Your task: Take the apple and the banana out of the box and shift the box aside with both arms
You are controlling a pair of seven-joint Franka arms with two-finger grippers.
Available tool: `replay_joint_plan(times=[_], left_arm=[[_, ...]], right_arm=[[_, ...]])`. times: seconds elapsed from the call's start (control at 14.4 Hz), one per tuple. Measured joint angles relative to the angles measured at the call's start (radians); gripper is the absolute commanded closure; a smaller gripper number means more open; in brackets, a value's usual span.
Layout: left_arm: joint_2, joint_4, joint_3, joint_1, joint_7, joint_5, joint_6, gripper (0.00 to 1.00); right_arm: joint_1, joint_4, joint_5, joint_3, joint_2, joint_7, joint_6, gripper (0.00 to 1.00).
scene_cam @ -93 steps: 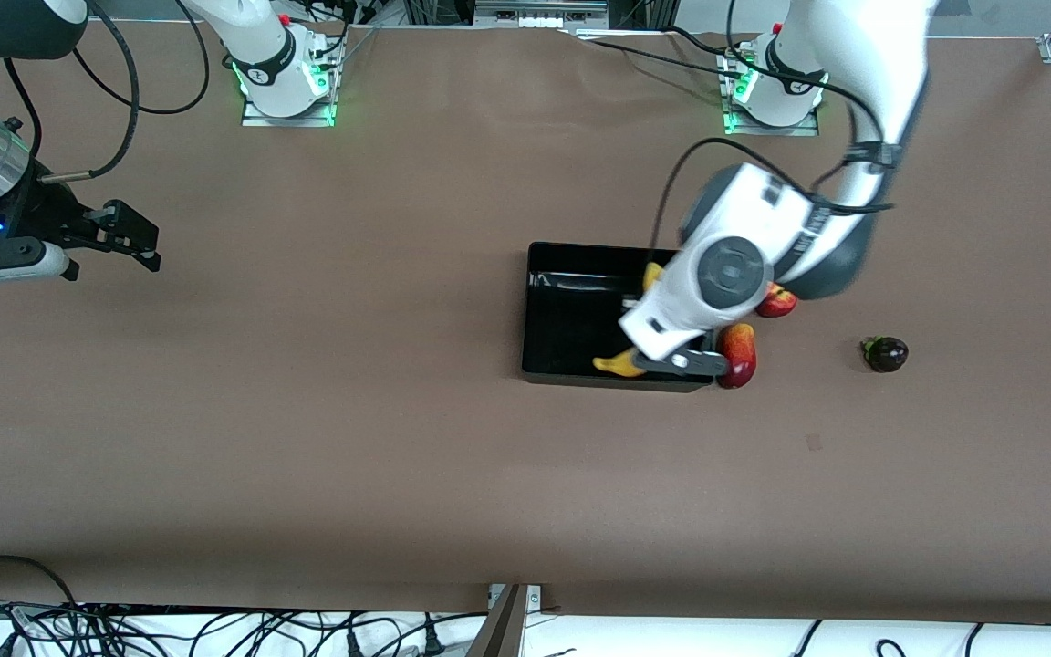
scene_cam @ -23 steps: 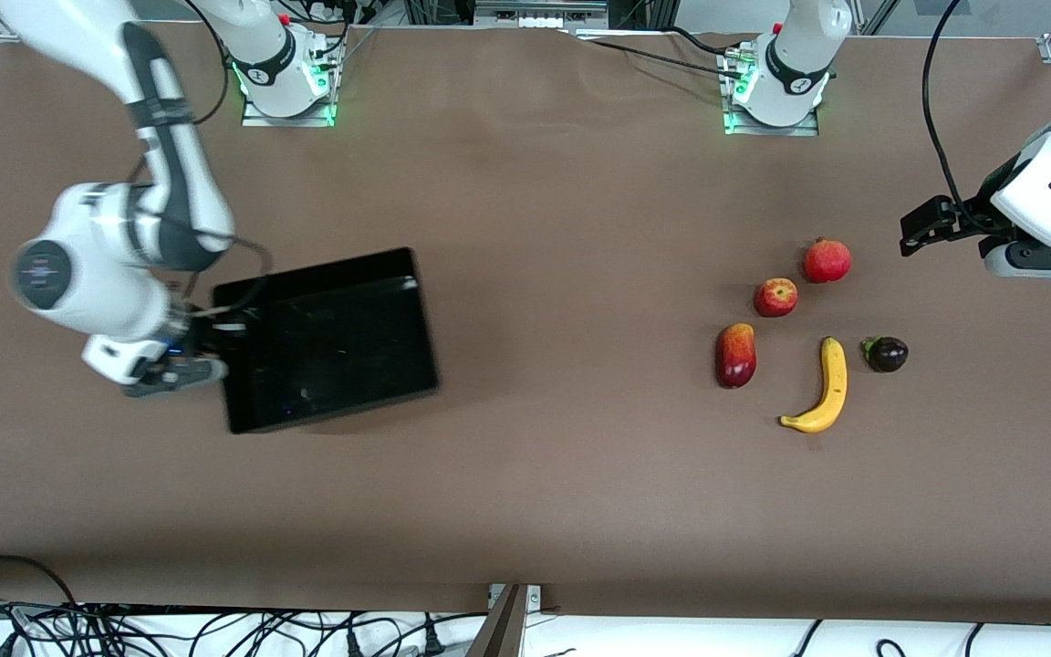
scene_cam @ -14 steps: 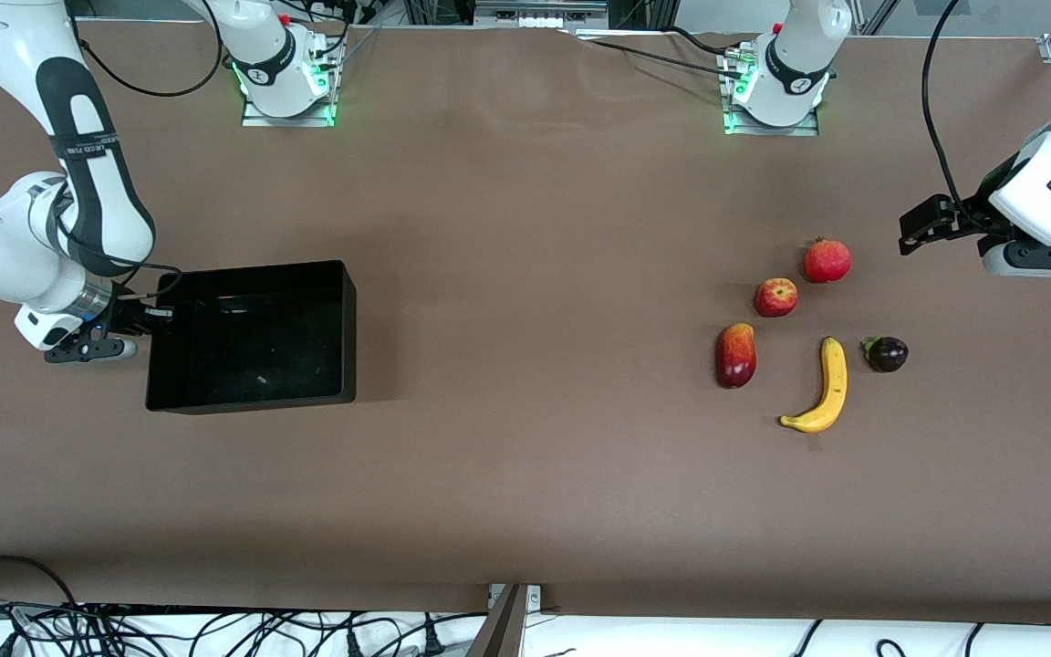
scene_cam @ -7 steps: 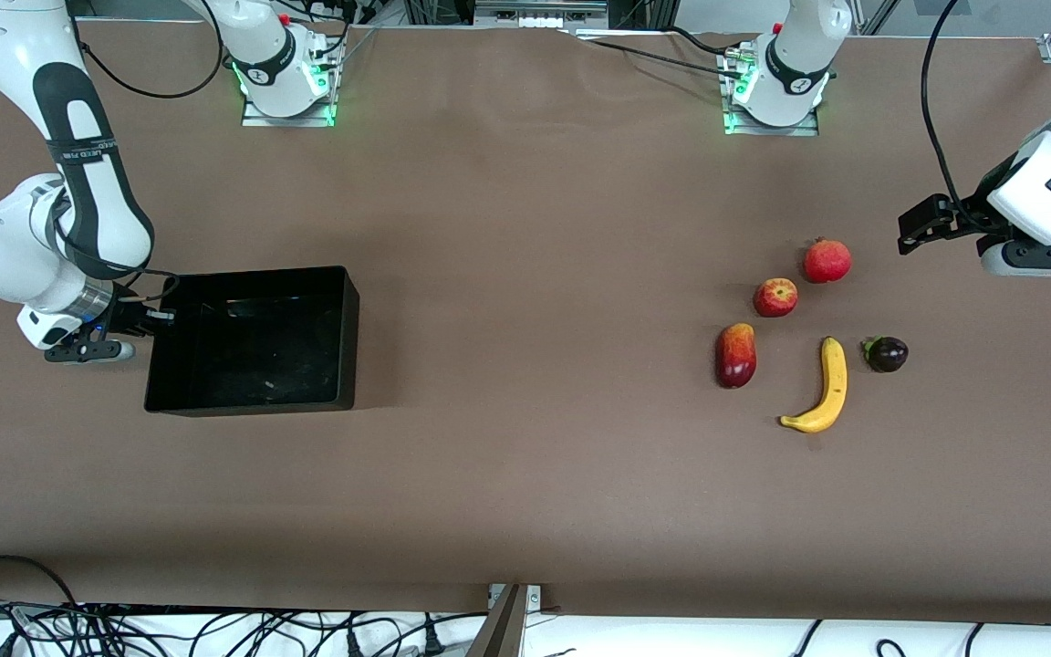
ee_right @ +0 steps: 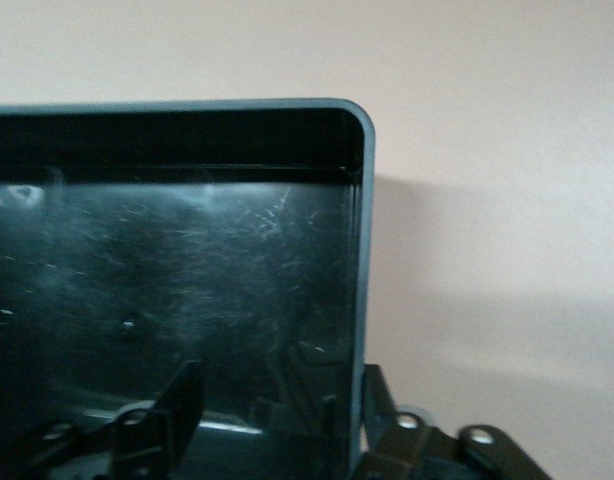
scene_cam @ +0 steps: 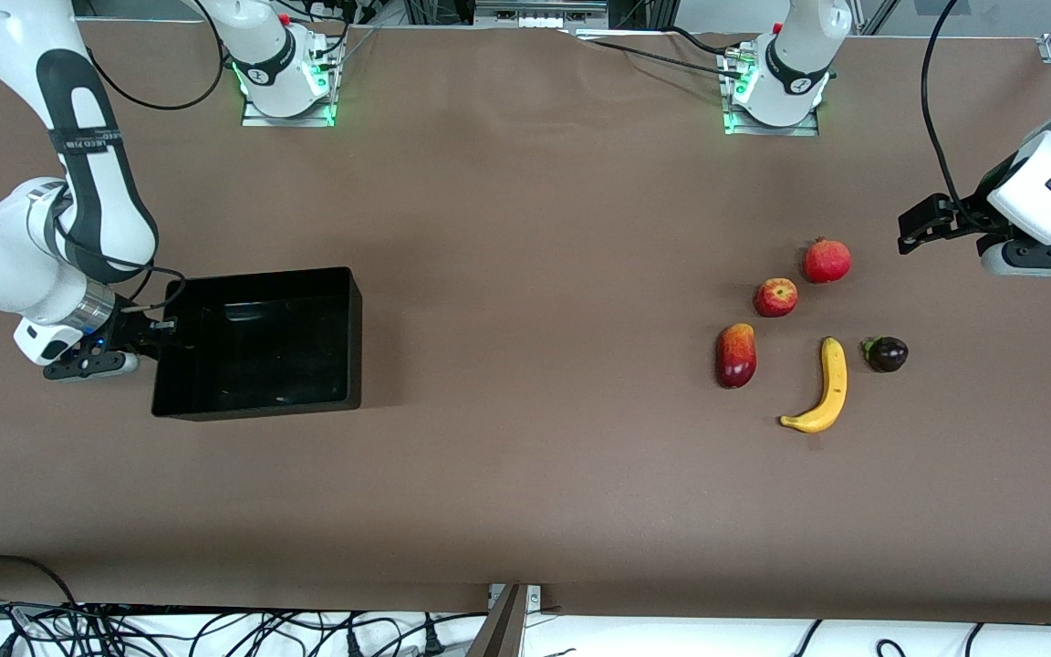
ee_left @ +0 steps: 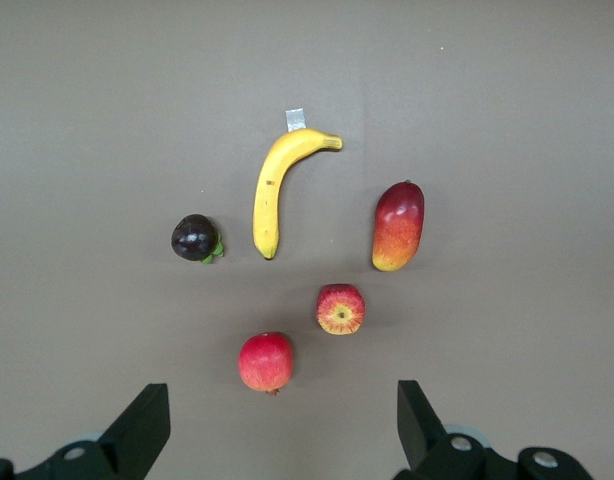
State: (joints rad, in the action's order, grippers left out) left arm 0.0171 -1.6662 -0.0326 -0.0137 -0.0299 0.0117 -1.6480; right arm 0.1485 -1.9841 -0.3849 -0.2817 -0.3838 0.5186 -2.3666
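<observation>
The black box (scene_cam: 256,342) rests on the table toward the right arm's end. My right gripper (scene_cam: 159,330) is open at its end wall, which passes between the fingers, as the right wrist view (ee_right: 282,385) shows with the box (ee_right: 167,270) empty. The banana (scene_cam: 822,388) and the apple (scene_cam: 775,297) lie on the table toward the left arm's end. My left gripper (scene_cam: 916,233) hangs open and empty above the table beside them. The left wrist view shows the gripper (ee_left: 282,420), banana (ee_left: 272,190) and apple (ee_left: 340,308).
A red-yellow mango (scene_cam: 735,356), a round red fruit (scene_cam: 827,260) and a dark purple fruit (scene_cam: 886,354) lie around the banana and apple. The brown table (scene_cam: 535,274) stretches between box and fruits.
The left arm left the box and the fruits now lie on the table. The right arm carried the box to its end of the table; lately the box shifted slightly.
</observation>
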Motion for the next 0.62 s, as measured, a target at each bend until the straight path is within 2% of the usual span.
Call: replay_joint_plan(times=[0.14,0.42,0.62], left_arm=[[0.000,0.000,0.000,0.000,0.000,0.000,0.000,0.00],[0.000,0.000,-0.001,0.000,0.000,0.000,0.005,0.00],[-0.001,0.000,-0.002,0.000,0.000,0.000,0.011,0.00]], right_arm=[[0.016,0.075,0.041,0.000,0.016,-0.050,0.128,0.00],[0.032,0.297,0.139,0.001,0.046,-0.169,0.432,0.00],[0.066,0.380,0.201,0.002,0.085,-0.223,0.549,0.00]])
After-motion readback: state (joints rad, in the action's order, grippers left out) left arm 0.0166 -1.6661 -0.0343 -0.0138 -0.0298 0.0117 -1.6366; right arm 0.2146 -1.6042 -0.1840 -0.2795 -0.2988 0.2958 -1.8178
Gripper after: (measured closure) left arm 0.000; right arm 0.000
